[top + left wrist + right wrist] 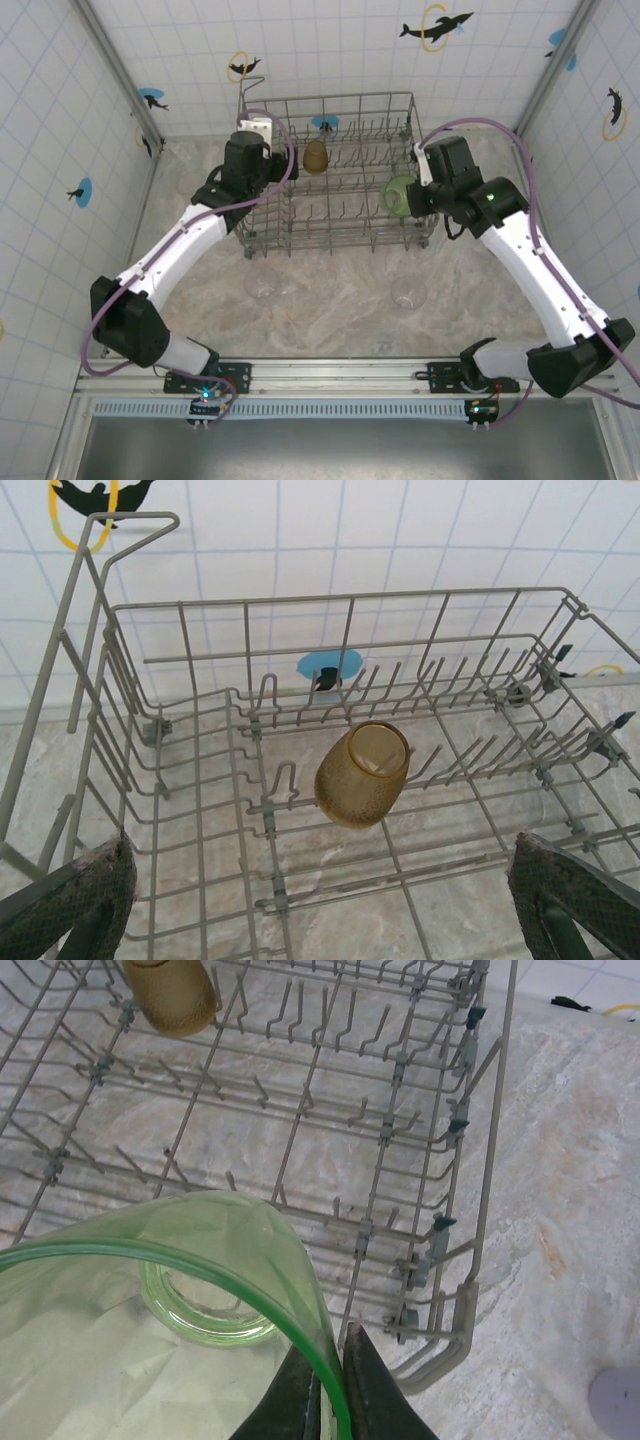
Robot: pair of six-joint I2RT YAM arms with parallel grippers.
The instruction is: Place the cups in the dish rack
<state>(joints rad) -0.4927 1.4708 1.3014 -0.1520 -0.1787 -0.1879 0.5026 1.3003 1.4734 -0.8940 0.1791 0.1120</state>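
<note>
Top external view: the dish rack (330, 100) stands on the counter (340, 300) toward its far edge, about midway between the left and right edges. The amber cup (316, 156) lies inside the rack, in its far half and left of middle. The green cup (400, 193) hangs over the rack's right end, partly covered by the right arm's wrist. Two clear cups sit on the counter between the rack and the near edge, one to the left (265, 285) and one to the right (409, 291). Both are so see-through that only faint outlines show.

In the right wrist view, the right fingers (350, 1390) are closed on the green cup's rim, pinching its wall between them. That cup fills the lower left and is cut off by the left and bottom edges. Its round base shows through the mouth, with rack wires blurred behind the plastic. The amber cup is cut off at the top edge. A pale shape (615, 1400) in the bottom right corner is too cropped to identify.

In the left wrist view, the left fingers (75, 900) are spread wide and hold nothing. Only their tips show, in the bottom corners. The amber cup leans tilted among the tines, one round end toward the camera. I cannot tell whether that end is its mouth or its base.
</note>
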